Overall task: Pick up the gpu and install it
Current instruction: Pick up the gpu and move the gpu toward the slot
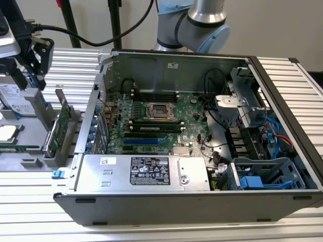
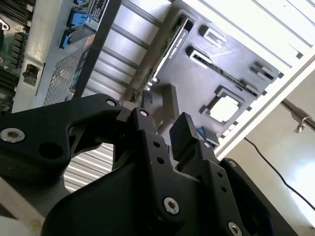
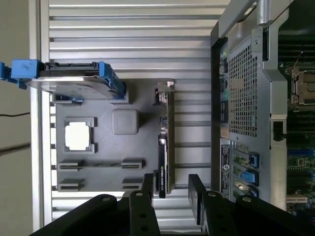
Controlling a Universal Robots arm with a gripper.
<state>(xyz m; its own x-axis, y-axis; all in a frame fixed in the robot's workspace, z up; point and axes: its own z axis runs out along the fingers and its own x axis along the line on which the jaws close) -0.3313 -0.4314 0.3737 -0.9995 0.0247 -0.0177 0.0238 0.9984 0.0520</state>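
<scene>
The gpu (image 1: 61,126) stands on its long edge in a slot of the grey parts holder (image 1: 30,162), at the exterior view's left, beside the open computer case. Its green board faces the case and its silver bracket sticks up at the far end. My gripper (image 1: 35,55) hangs above the holder, well clear of the card. In both wrist views its black fingers (image 3: 196,191) are spread apart with nothing between them. In the first wrist view the gripper (image 3: 170,189) lines up over one end of the gpu (image 3: 165,142). In the second wrist view the gpu (image 2: 170,54) lies beyond the gripper (image 2: 162,123).
The open computer case (image 1: 202,201) lies on the slatted table, its motherboard (image 1: 156,121) exposed. The holder (image 3: 106,147) also carries a hard drive with blue rails (image 3: 69,78) and a square processor (image 3: 78,136). The case's rear wall (image 3: 241,88) stands close beside the gpu.
</scene>
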